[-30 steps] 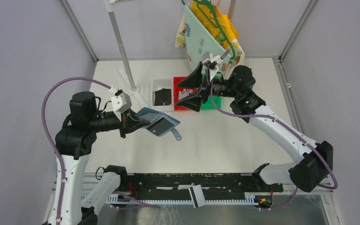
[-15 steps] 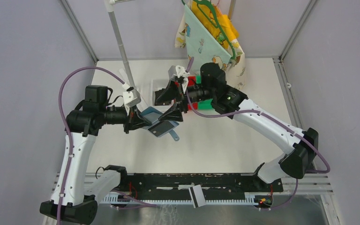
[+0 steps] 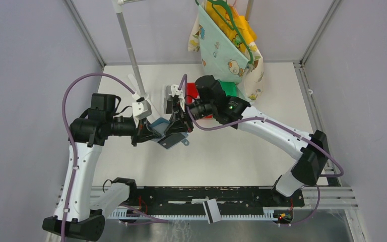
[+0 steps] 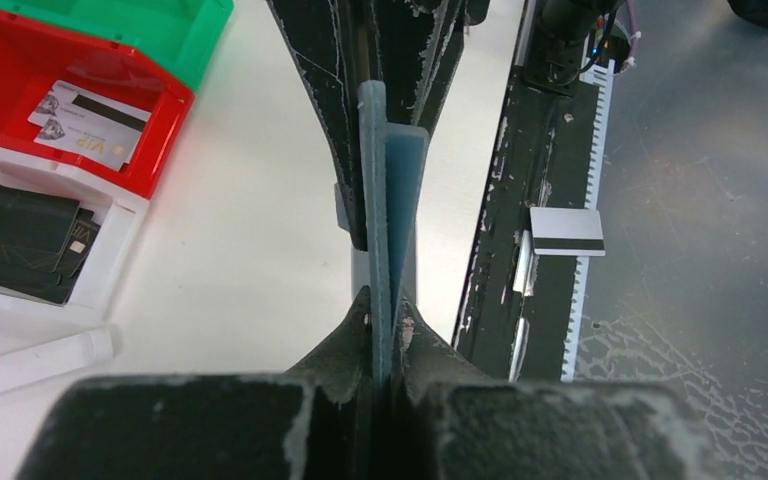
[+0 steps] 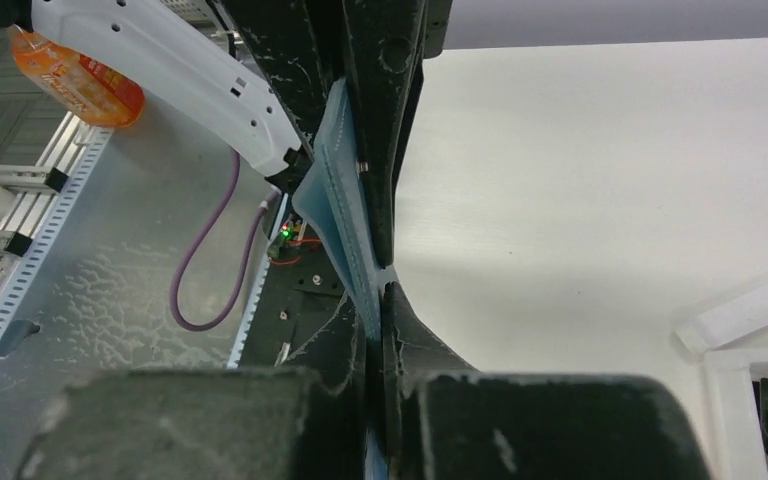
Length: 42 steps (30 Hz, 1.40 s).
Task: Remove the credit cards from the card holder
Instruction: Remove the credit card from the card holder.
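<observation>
Above the table's middle, both grippers hold the teal-blue card holder (image 3: 159, 124). My left gripper (image 3: 155, 132) is shut on its near end; in the left wrist view (image 4: 388, 305) the card holder (image 4: 395, 190) shows edge-on. My right gripper (image 3: 177, 126) comes from the opposite side and its jaws (image 5: 380, 290) are shut on the stitched blue edge (image 5: 338, 170). A thin dark layer lies against that edge; whether it is a card I cannot tell. Overlapping credit cards, one with a dark stripe, lie in the red bin (image 4: 165, 125). Another striped card (image 3: 211, 209) rests on the front rail.
A white bin (image 4: 125, 235) with black flat pieces stands beside the red bin, and a green bin (image 3: 229, 86) is behind my right arm. A pole stand (image 3: 131, 50) and a hanging cloth bag (image 3: 227, 45) occupy the back. The black rail (image 3: 206, 196) runs along the near edge.
My right arm swung left from the bins to the card holder and its jaws went from wide open to shut on it. My left arm lowered the holder slightly toward it.
</observation>
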Each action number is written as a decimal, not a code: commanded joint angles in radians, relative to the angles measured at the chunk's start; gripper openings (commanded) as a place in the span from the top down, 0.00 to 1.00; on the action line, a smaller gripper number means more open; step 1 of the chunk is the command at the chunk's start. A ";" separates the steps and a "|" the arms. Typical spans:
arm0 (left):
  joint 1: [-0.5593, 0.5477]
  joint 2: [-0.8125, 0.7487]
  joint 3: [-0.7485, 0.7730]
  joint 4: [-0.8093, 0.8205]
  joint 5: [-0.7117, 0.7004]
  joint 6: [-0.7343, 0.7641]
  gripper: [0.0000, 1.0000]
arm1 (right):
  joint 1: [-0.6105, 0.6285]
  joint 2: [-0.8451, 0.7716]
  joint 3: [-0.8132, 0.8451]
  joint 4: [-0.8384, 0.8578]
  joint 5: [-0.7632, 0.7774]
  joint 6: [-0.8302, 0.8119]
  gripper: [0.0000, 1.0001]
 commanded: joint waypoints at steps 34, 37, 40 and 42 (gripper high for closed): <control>-0.002 -0.241 -0.303 1.336 0.137 -1.498 0.34 | 0.069 -0.185 -0.639 1.741 0.677 0.997 1.00; -0.001 -0.233 -0.296 1.327 0.154 -1.490 0.46 | 0.082 -0.168 -0.653 1.773 0.722 0.991 1.00; -0.002 -0.221 -0.266 1.211 0.164 -1.382 0.64 | 0.081 -0.169 -0.680 1.790 0.732 0.982 0.88; 0.000 -0.198 -0.210 1.020 0.154 -1.208 0.82 | 0.070 -0.183 -0.705 1.797 0.718 0.958 0.71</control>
